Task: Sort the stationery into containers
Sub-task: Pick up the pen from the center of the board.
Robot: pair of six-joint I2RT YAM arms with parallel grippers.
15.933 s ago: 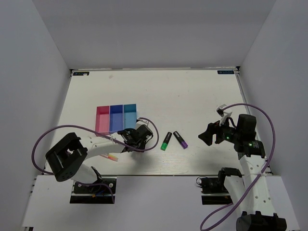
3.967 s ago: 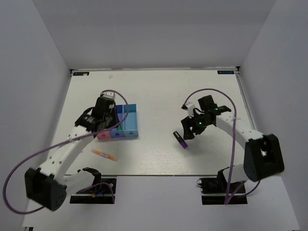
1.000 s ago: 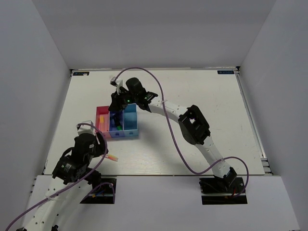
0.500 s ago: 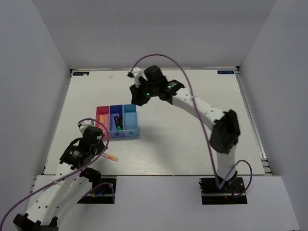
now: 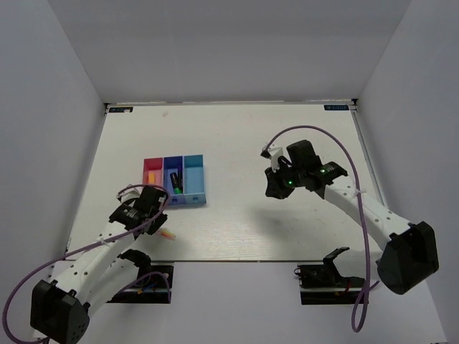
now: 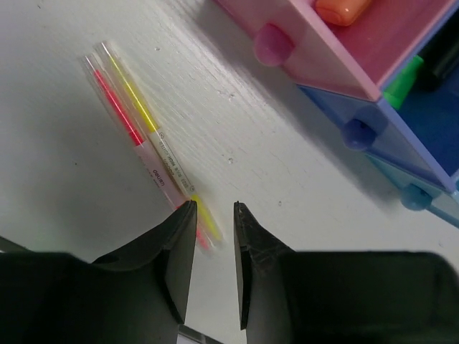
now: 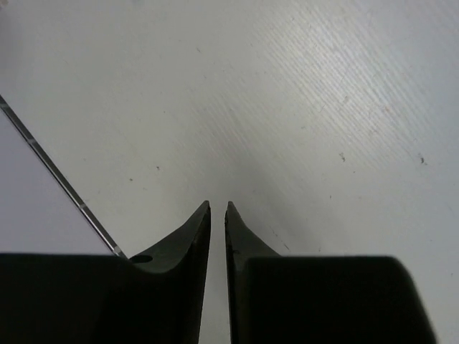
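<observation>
The containers stand joined in a row: pink-red bin point(image 5: 148, 166), dark blue bin point(image 5: 169, 163), light blue bin point(image 5: 193, 172). An orange marker point(image 5: 153, 175) lies in the pink-red one. In the dark blue one lies a green marker point(image 5: 174, 188) with a black cap. Two thin pens, one pink-red and one yellow, rest on the table in front of the bins. My left gripper point(image 6: 213, 209) hovers over the pens' near ends, jaws narrowly open and empty. Far to the right, my right gripper point(image 7: 216, 206) hangs over bare table, all but shut on nothing.
The white table's near edge point(image 5: 229, 259) runs just in front of the pens point(image 5: 167, 234). White walls enclose the table on three sides. Purple cables loop over both arms. In the left wrist view the pink-red bin point(image 6: 344, 54) and dark blue bin point(image 6: 430, 125) fill the upper right.
My right arm has swung from above the bins to the table's right middle, and its jaws have closed down. My left gripper has shifted up to the pens' ends.
</observation>
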